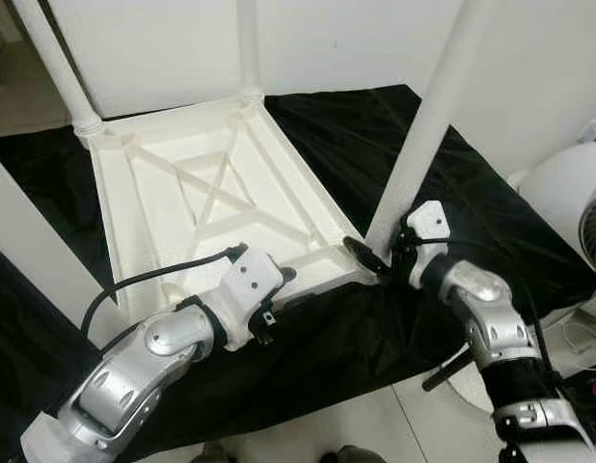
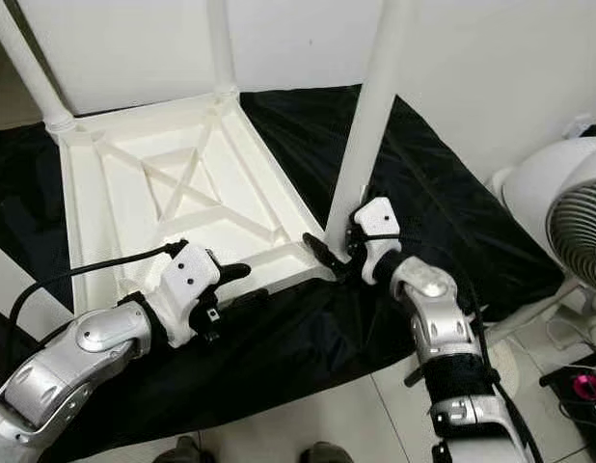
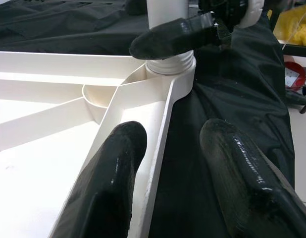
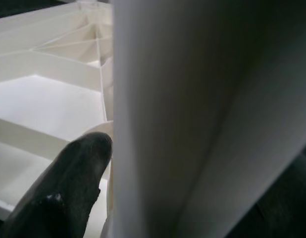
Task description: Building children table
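The white children's table (image 1: 211,193) lies upside down on a black cloth (image 1: 356,125), its ribbed underside facing up. White legs stand in its far corners (image 1: 52,63) (image 1: 248,48). A third leg (image 1: 423,125) rises from the near right corner socket (image 3: 170,67). My right gripper (image 1: 383,253) is shut on the base of that leg, and one finger (image 4: 69,183) presses its side. My left gripper (image 3: 168,168) is open and straddles the table's near rim (image 3: 155,163), one finger inside the frame and one outside over the cloth.
A white fan (image 1: 568,212) stands on the floor to the right, close to my right arm. A white post (image 1: 18,241) crosses the left edge. A white wall (image 1: 375,39) runs behind the table. Tiled floor (image 1: 375,424) lies in front of the cloth.
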`<state>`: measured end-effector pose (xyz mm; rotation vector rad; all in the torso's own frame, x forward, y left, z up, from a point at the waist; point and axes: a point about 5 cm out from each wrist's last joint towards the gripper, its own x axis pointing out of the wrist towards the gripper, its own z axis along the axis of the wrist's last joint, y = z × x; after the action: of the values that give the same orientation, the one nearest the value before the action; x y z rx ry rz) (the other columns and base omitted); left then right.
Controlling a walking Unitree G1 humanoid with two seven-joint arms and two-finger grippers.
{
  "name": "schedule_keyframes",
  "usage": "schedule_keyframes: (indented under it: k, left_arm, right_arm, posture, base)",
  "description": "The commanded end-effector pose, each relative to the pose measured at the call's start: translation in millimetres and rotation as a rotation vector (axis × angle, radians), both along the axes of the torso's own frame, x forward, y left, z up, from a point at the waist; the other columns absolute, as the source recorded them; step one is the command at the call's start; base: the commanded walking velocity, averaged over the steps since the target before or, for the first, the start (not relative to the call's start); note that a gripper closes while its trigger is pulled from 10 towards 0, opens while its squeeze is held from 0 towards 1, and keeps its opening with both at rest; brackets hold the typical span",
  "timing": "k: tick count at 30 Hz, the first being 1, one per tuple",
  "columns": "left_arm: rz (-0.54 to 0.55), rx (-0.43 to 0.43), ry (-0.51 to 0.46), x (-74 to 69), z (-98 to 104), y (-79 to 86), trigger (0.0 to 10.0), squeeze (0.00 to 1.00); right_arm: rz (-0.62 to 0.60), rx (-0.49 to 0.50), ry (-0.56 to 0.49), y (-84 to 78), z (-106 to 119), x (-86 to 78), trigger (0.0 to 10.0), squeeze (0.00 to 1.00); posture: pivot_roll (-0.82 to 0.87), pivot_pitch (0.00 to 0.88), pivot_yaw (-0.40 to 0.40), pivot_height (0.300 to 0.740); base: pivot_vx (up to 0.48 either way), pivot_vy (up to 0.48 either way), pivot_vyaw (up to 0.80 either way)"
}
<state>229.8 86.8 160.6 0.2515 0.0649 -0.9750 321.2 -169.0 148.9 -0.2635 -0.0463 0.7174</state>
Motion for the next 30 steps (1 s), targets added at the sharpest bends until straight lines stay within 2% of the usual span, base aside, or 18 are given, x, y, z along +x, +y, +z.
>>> schedule_keyframes:
  k: [1,2,3,4,5,6,10,16,18,22,24,26,27,29,30]
  left_arm:
    - [-0.164,0.01,0.043,-10.1,-1,-6.0,10.0,0.0]
    - [-0.164,0.01,0.043,-10.1,-1,-6.0,10.0,0.0]
    - [-0.165,0.007,0.045,-11.5,-1,-6.7,10.0,0.0]
    - [-0.166,0.006,0.046,-12.3,-1,-7.2,10.0,0.0]
    - [-0.166,0.006,0.046,-12.3,-1,-7.2,10.0,0.0]
    - [-0.162,0.007,0.044,-12.3,-1,-7.3,10.0,0.0]
    - [-0.144,0.002,0.039,-10.7,0,-6.9,10.0,0.0]
    - [-0.133,0.003,0.037,-10.1,0,-6.6,10.0,0.0]
    - [-0.13,-0.004,0.037,-10.2,-1,-8.9,10.0,0.0]
    - [-0.12,-0.004,0.036,-8.9,-1,-9.8,10.0,0.0]
    - [-0.12,-0.004,0.036,-8.9,-1,-9.8,10.0,0.0]
    - [-0.102,0.0,0.038,-7.2,-2,-8.8,10.0,0.0]
    - [-0.102,0.0,0.038,-7.2,-2,-8.8,10.0,0.0]
    - [-0.093,0.002,0.043,-7.2,-4,-8.5,10.0,0.0]
    - [-0.093,0.002,0.043,-7.2,-4,-8.5,10.0,0.0]
  right_arm:
    - [0.053,-0.049,0.033,5.2,-8,3.9,10.0,0.0]
    - [0.053,-0.049,0.033,5.2,-8,3.9,10.0,0.0]
    - [0.087,-0.053,0.064,9.5,-12,6.0,6.9,0.0]
    - [0.112,-0.049,0.085,13.1,-14,8.0,2.3,0.0]
    - [0.112,-0.049,0.085,13.1,-14,8.0,2.3,0.0]
    - [0.138,-0.037,0.095,18.3,-15,7.9,0.0,0.0]
    - [0.175,-0.013,0.093,25.5,-19,7.2,0.0,0.0]
    - [0.172,0.005,0.087,26.1,-21,7.0,0.0,0.0]
    - [0.154,0.053,0.093,31.3,-23,2.5,10.0,0.0]
    - [0.082,0.123,0.097,39.4,-21,-1.4,10.0,0.0]
    - [0.082,0.123,0.097,39.4,-21,-1.4,10.0,0.0]
    - [-0.028,0.149,0.09,45.4,-21,-0.9,10.0,0.0]
    - [-0.028,0.149,0.09,45.4,-21,-0.9,10.0,0.0]
    - [-0.148,0.16,0.07,55.1,-21,-6.4,10.0,0.0]
    - [-0.148,0.16,0.07,55.1,-21,-6.4,10.0,0.0]
  posture:
    - [-0.05,0.05,0.017,0.74]
    - [-0.05,0.05,0.017,0.74]
    - [-0.05,0.051,0.013,0.74]
    - [-0.05,0.052,0.01,0.74]
    - [-0.05,0.052,0.01,0.74]
    - [-0.04,0.054,0.005,0.74]
    - [-0.04,0.056,-0.001,0.74]
    - [-0.04,0.056,-0.006,0.74]
    - [-0.04,0.056,-0.012,0.74]
    - [-0.05,0.063,-0.019,0.74]
    - [-0.05,0.063,-0.019,0.74]
    - [-0.05,0.064,-0.021,0.74]
    - [-0.05,0.064,-0.021,0.74]
    - [-0.05,0.064,-0.025,0.74]
    - [-0.05,0.064,-0.025,0.74]
  base:
    - [0.0,0.0,0.0]
    - [0.0,0.0,0.0]
    - [0.0,0.0,0.0]
    - [0.0,0.0,0.0]
    - [0.0,0.0,0.0]
    - [0.0,0.0,0.0]
    - [0.0,0.0,0.0]
    - [0.0,0.0,0.0]
    - [0.0,0.0,0.0]
    - [0.0,0.0,0.0]
    - [0.0,0.0,0.0]
    - [0.0,0.0,0.0]
    - [0.0,0.0,0.0]
    - [0.0,0.0,0.0]
    - [0.0,0.0,0.0]
